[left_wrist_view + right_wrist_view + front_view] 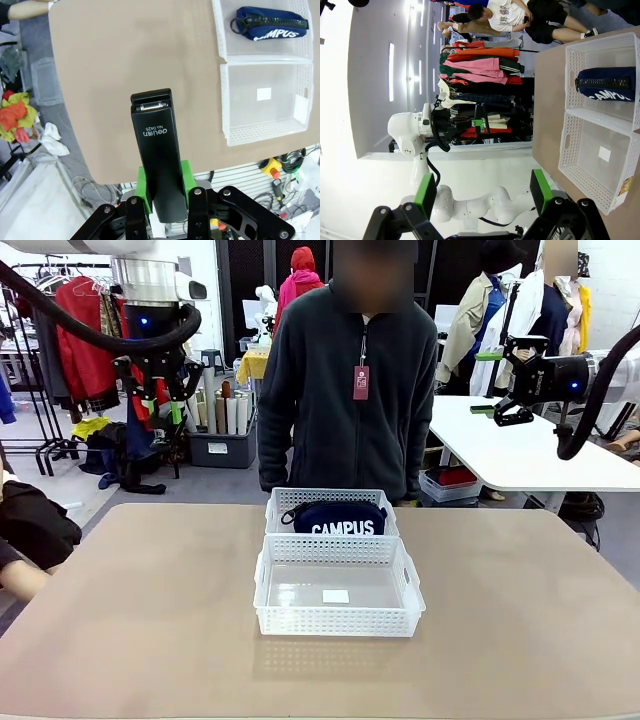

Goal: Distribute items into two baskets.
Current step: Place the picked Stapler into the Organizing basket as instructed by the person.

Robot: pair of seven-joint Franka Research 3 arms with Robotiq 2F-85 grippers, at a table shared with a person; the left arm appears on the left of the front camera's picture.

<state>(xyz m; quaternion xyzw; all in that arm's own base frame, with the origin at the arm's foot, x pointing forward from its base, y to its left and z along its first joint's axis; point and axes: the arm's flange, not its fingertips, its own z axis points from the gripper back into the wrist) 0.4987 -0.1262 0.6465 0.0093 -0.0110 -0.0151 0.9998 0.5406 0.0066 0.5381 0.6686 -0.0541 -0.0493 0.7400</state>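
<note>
Two white lattice baskets stand end to end in the middle of the table. The far basket (pixel 275 502) (pixel 219 30) (pixel 574 62) holds the navy CAMPUS pouch (pixel 340 520) (pixel 270 22) (pixel 607 84). The near basket (pixel 335 620) (pixel 260 131) (pixel 580 172) holds nothing but a small white label on its bottom. My left gripper (pixel 160 405) (pixel 164 189) hangs high at the far left, off the table, shut on the black stapler (pixel 157 150), which sticks out past its green pads. My right gripper (pixel 486 383) (pixel 482 194) is raised at the far right, open, with nothing between its fingers.
A person (pixel 345 390) stands at the table's far edge right behind the baskets. Someone's arm (pixel 25 575) rests at the left edge. Bare tan tabletop (pixel 150 620) lies on both sides of the baskets. A white table (pixel 520 455) stands behind at right.
</note>
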